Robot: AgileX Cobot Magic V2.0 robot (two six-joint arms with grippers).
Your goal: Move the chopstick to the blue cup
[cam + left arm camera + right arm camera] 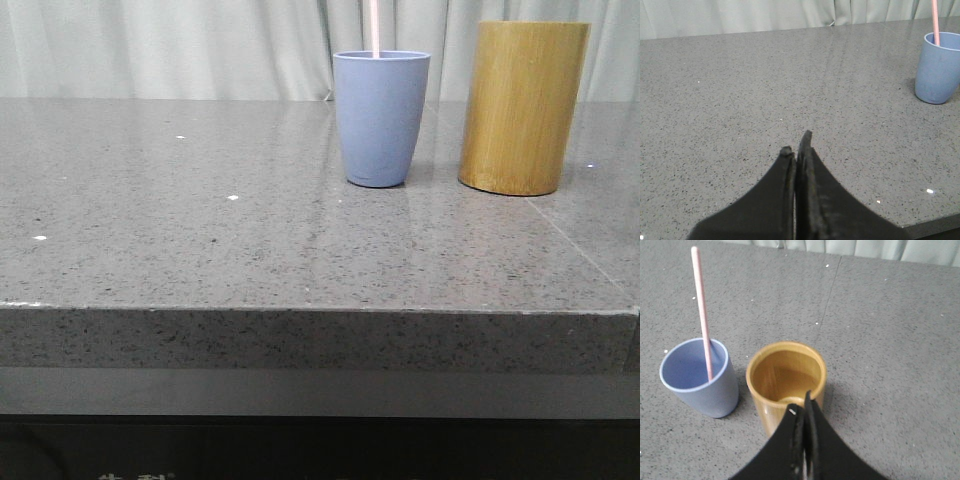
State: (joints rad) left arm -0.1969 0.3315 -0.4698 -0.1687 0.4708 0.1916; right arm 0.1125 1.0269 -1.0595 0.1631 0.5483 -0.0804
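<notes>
The blue cup (381,117) stands upright on the grey stone table, left of the bamboo cylinder. A pale pink chopstick (374,27) stands in it, leaning on its rim; it also shows in the right wrist view (702,310) and the left wrist view (935,22). The blue cup shows in the right wrist view (705,385) and the left wrist view (936,70). My left gripper (796,145) is shut and empty, low over the bare table, well away from the cup. My right gripper (801,405) is shut and empty, above the near rim of the bamboo cylinder. Neither gripper shows in the front view.
The yellow-brown bamboo cylinder (522,107) stands upright right of the blue cup; its inside looks empty in the right wrist view (786,371). The table's front edge (320,312) runs across the front view. A curtain hangs behind the table.
</notes>
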